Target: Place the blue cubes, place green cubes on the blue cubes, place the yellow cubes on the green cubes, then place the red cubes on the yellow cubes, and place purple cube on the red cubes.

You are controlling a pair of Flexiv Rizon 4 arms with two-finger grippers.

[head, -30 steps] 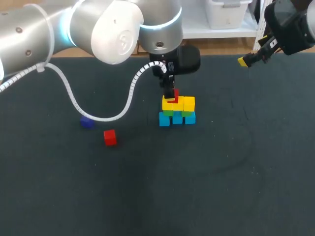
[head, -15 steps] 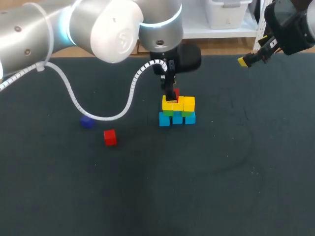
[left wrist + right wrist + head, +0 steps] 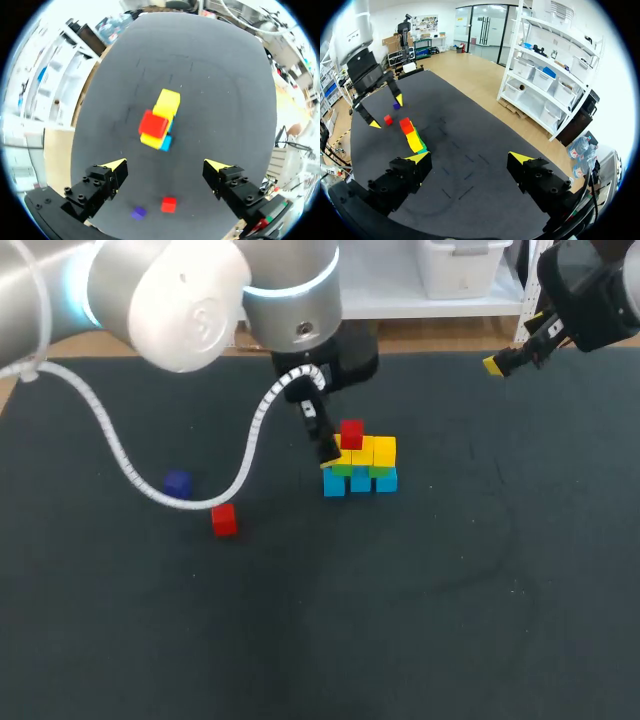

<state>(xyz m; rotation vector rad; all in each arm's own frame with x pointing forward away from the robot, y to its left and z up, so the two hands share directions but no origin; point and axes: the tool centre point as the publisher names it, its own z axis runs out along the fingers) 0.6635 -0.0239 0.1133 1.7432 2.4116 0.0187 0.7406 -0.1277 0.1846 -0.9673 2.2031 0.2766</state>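
Observation:
The stack stands mid-table: a row of blue cubes, green cubes on them, yellow cubes above, and one red cube on the yellow row's left end. My left gripper hovers open just left of and above the stack; in the left wrist view the gripper is empty, with the red cube ahead of it. A second red cube and a purple cube lie loose to the left. My right gripper is open and empty, high at the far right.
The dark table mat stretches wide in front of and to the right of the stack. My left arm's white cable hangs low over the loose cubes.
The left gripper has opened and let go of the red cube, which now sits on the yellow row. It then drew up and back to the left. The right arm kept still.

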